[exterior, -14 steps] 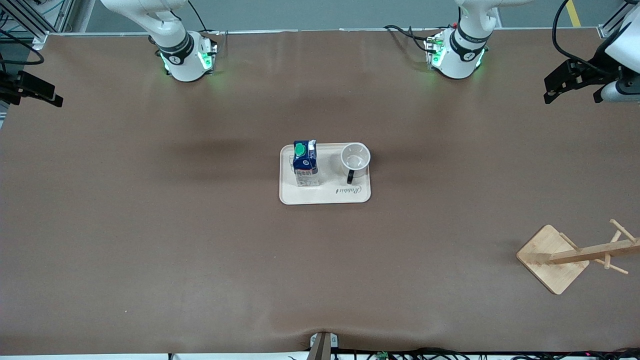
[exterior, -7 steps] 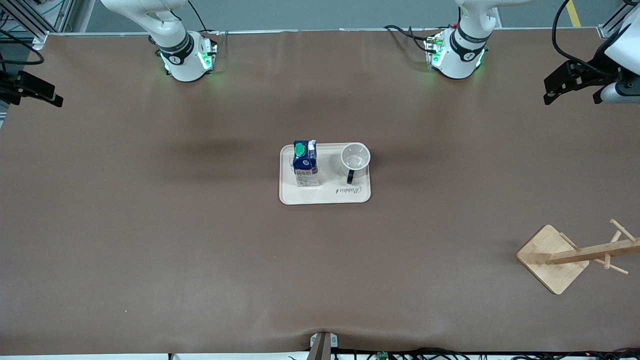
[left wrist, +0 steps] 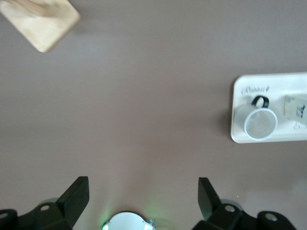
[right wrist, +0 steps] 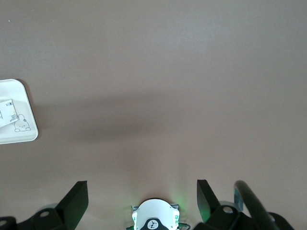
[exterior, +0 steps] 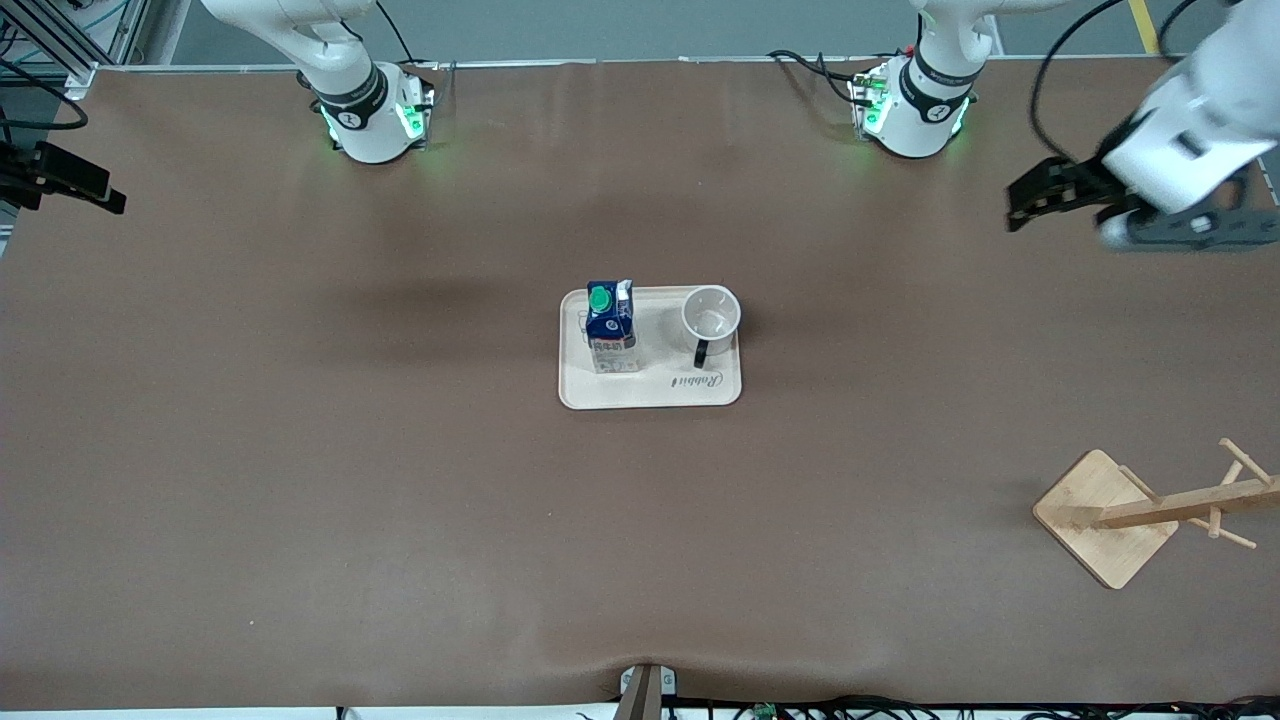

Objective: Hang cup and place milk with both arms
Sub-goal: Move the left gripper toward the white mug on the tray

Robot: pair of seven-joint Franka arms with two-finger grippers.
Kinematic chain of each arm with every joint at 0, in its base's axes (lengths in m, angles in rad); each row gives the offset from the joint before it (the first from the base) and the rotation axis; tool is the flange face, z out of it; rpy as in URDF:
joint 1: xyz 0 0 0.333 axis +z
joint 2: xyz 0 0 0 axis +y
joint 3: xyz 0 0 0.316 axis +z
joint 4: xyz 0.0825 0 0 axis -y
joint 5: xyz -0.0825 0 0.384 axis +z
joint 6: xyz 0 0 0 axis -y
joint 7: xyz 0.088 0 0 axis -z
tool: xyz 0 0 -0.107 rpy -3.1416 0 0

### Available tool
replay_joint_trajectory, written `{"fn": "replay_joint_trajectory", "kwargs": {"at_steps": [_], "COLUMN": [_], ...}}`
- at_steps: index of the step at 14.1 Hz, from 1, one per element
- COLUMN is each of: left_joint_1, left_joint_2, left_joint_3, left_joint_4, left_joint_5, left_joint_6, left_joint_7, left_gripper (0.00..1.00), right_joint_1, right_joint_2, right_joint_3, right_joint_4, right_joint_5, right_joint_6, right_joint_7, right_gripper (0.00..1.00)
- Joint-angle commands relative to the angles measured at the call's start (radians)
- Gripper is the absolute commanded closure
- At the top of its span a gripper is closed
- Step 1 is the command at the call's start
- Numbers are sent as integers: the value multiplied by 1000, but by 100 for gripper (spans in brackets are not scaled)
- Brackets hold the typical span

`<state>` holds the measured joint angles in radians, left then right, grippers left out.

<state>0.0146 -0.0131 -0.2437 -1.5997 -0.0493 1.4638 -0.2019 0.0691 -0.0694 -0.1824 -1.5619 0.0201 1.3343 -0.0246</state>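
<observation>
The white cup [exterior: 711, 315] with a black handle stands upright on a cream tray [exterior: 650, 393] in the middle of the table. The milk [exterior: 610, 325], blue-topped with a green cap, stands beside it on the tray, toward the right arm's end. The cup also shows in the left wrist view [left wrist: 260, 123]. My left gripper [exterior: 1060, 205] is open and empty, up in the air over bare table near the left arm's end [left wrist: 141, 196]. My right gripper [exterior: 65, 190] is open and empty, high over the right arm's end of the table [right wrist: 141, 199], and it waits.
A wooden cup rack [exterior: 1105, 515] with pegs stands on a square base near the left arm's end, nearer to the front camera than the tray; its base shows in the left wrist view [left wrist: 43, 24]. The tray's corner shows in the right wrist view [right wrist: 24, 136].
My left gripper has swung from the table's edge toward the middle of the table. The right arm, the cup and the milk have not moved.
</observation>
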Motion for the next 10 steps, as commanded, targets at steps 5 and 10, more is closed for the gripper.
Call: {"fn": "replay_joint_trajectory", "kwargs": {"at_steps": [5, 10], "left_joint_1": [-112, -209], "left_joint_2": [156, 168], "left_joint_3": [-143, -147], "left_joint_4": [-81, -294], "left_joint_5": [12, 17], "left_joint_6": [163, 458], "left_joint_7": [-373, -349], "left_gripper": [0, 0], "right_joint_1": [-23, -25], "right_joint_2": [-10, -10], "right_joint_3": [11, 11], "right_joint_4": [-6, -6], "right_joint_5": [23, 23], "right_joint_6": [-6, -6], "right_joint_7": [-9, -9], "right_gripper": [0, 0]}}
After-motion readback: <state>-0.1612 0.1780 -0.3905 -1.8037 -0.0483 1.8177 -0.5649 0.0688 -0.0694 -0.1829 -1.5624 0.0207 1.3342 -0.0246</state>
